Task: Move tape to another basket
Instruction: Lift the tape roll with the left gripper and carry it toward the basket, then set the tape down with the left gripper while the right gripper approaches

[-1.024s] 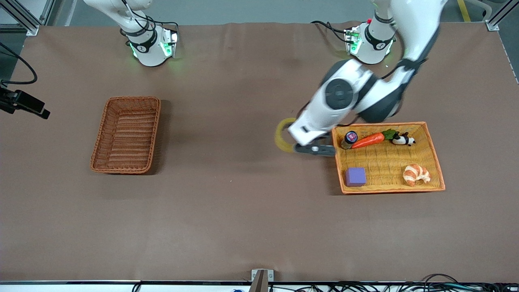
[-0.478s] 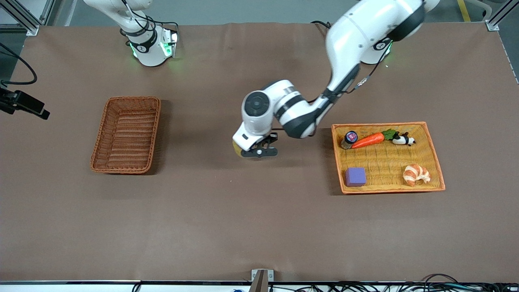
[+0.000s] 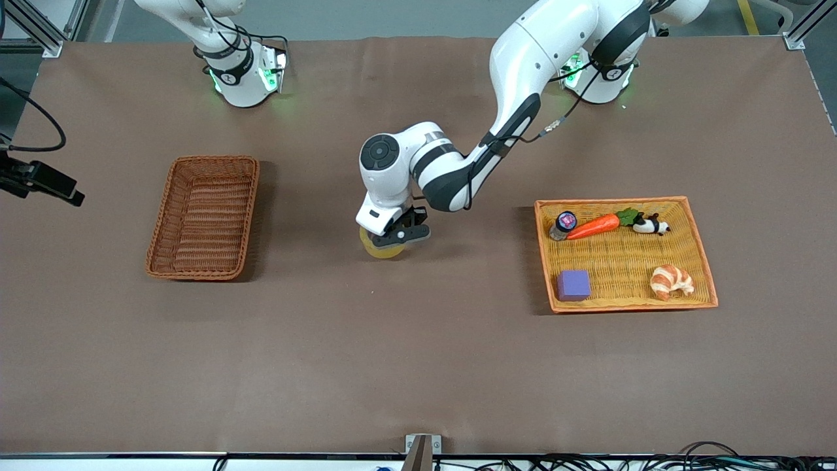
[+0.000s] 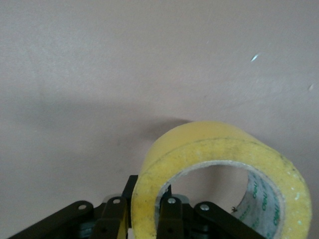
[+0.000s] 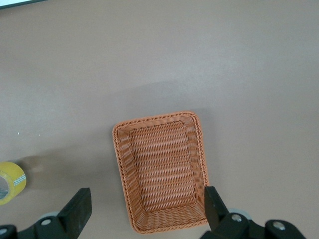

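Front view: nearest the camera, the orange tray (image 3: 700, 252) at the left arm's end of the table holds a purple cube (image 3: 573, 285) and a croissant (image 3: 671, 281), with a carrot (image 3: 596, 226), a small bottle (image 3: 563, 224) and a panda figure (image 3: 650, 226) along its farther edge. Toward the middle of the table, the left gripper (image 3: 392, 234) hangs over bare brown cloth between the two containers, its fingers (image 4: 169, 219) pinched onto the wall of the tape (image 3: 382, 247), one inside the ring's hole and one outside. The roll appears lifted off the cloth, though how high cannot be told. The dark wicker basket (image 3: 204, 216) sits empty toward the right arm's end, well apart from the roll. Farthest up, the right gripper (image 5: 144, 219) waits above that basket, jaws spread wide and holding nothing.

The step in hand looks like the carry: the tape is out of the tray and roughly midway to its destination. The next move calls for lowering the roll onto the bare cloth, well short of the basket, and only then releasing, since a ring let go tilted could roll. A handover to the waiting arm should then follow.
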